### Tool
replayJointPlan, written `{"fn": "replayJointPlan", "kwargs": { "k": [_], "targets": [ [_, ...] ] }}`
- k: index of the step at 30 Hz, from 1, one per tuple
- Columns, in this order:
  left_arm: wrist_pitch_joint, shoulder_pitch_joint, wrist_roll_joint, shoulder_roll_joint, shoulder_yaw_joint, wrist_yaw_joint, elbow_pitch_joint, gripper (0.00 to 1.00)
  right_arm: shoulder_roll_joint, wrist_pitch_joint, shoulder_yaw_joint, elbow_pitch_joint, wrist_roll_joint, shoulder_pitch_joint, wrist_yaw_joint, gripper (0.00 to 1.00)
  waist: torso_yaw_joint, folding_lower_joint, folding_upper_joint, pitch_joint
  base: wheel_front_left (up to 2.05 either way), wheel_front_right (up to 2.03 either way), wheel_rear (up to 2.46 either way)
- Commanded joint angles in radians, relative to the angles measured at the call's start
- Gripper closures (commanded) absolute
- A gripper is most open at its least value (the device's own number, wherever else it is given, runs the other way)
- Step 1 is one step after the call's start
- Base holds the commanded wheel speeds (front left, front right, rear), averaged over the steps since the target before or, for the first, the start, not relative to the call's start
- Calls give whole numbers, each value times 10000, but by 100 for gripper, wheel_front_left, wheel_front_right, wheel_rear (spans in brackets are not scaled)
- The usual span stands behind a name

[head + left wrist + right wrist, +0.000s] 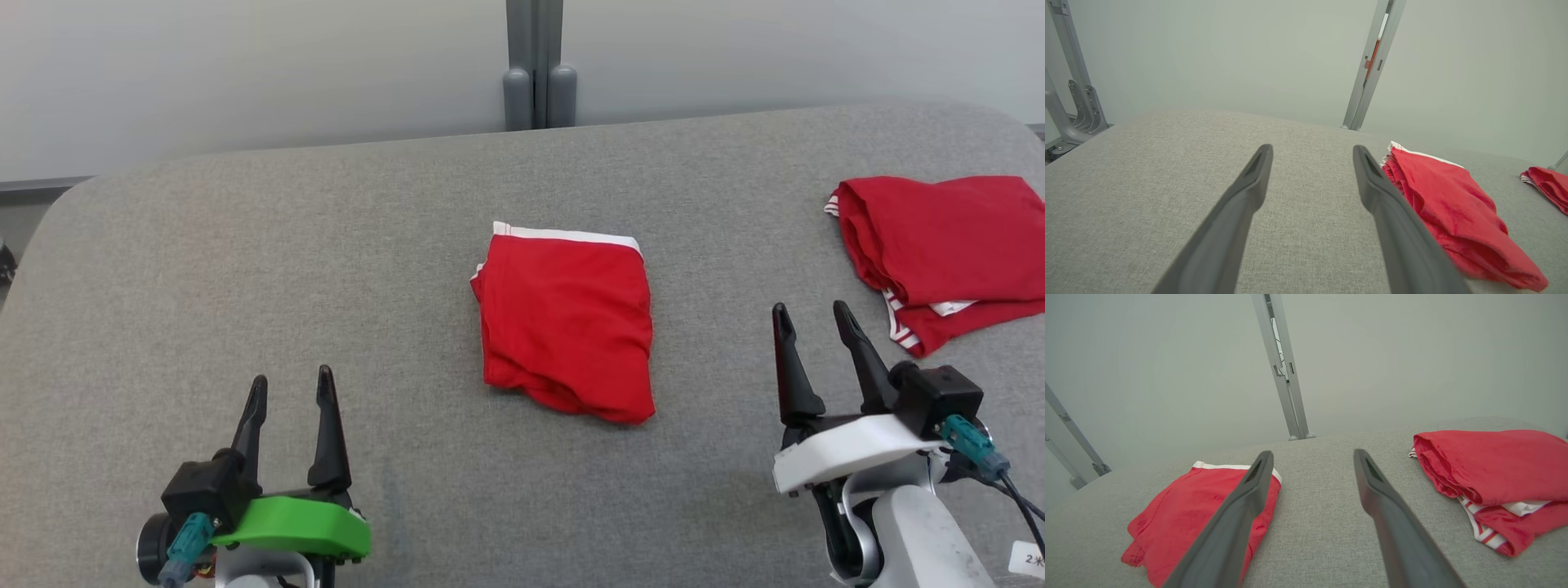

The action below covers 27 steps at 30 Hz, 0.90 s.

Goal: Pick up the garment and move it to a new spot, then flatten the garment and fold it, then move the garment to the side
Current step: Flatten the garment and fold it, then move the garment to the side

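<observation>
A red garment (pixel 567 322) with a white waistband lies folded in the middle of the grey table; it also lies at the right of the left wrist view (pixel 1449 208) and at the lower left of the right wrist view (pixel 1184 514). My left gripper (pixel 291 390) stands open at the lower left, well clear of the garment, with nothing between its fingers (pixel 1253 179). At the lower right my right gripper (pixel 814 320) is open and empty too, a short way right of the garment.
A pile of red folded garments (pixel 947 245) with white striped trim lies at the table's right edge, just beyond my right gripper; the same pile (pixel 1498 473) sits at the right of the right wrist view. A grey post (pixel 537 65) rises behind the table's (pixel 245 261) far edge.
</observation>
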Motion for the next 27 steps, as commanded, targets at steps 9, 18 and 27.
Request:
{"fn": "replayJointPlan", "kwargs": {
  "k": [9,18,27],
  "targets": [
    [-32,641,172,-11,323,-177,-14,0,-17,-28,222,-346,-105,643,-6,0,-71,0,0,-37,0,0,0],
    [-31,583,232,-31,303,-166,-10,0,-18,-28,335,-197,-75,589,-6,0,38,0,0,-10,0,0,0],
    [-32,454,133,-34,226,-86,-34,0,-17,135,352,136,-221,381,-6,0,146,0,0,133,0,0,0]
  ]
}}
